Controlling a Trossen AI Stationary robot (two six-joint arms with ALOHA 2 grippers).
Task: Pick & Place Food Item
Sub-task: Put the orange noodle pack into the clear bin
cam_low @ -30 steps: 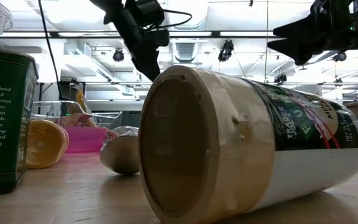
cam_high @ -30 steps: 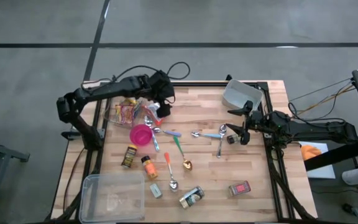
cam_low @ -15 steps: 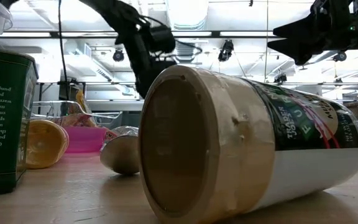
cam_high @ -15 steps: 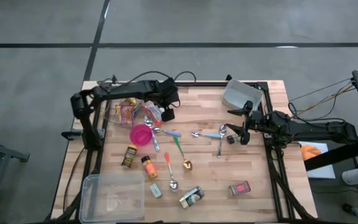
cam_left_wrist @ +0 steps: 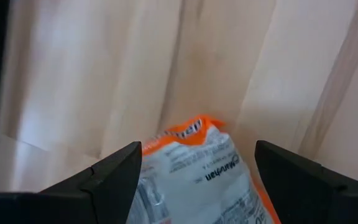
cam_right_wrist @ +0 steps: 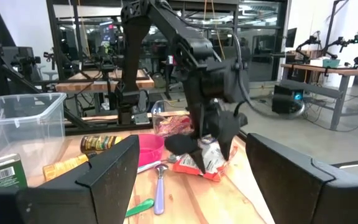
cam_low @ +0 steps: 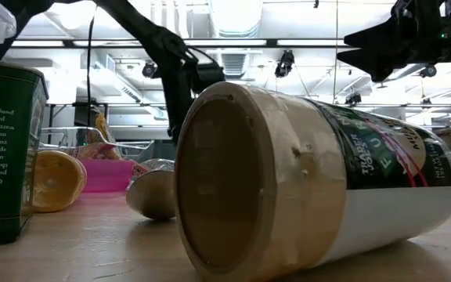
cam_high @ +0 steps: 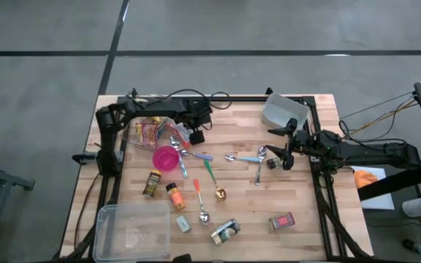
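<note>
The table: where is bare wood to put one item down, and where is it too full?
Free: the table's strip between the red packet and the right gripper; also the far edge between the left gripper and the grey tub. Crowded: around the pink bowl and spoons.

A grey concrete floor [cam_high: 42, 109] is seen around the table, and ceiling lights [cam_low: 233, 12] overhead.
</note>
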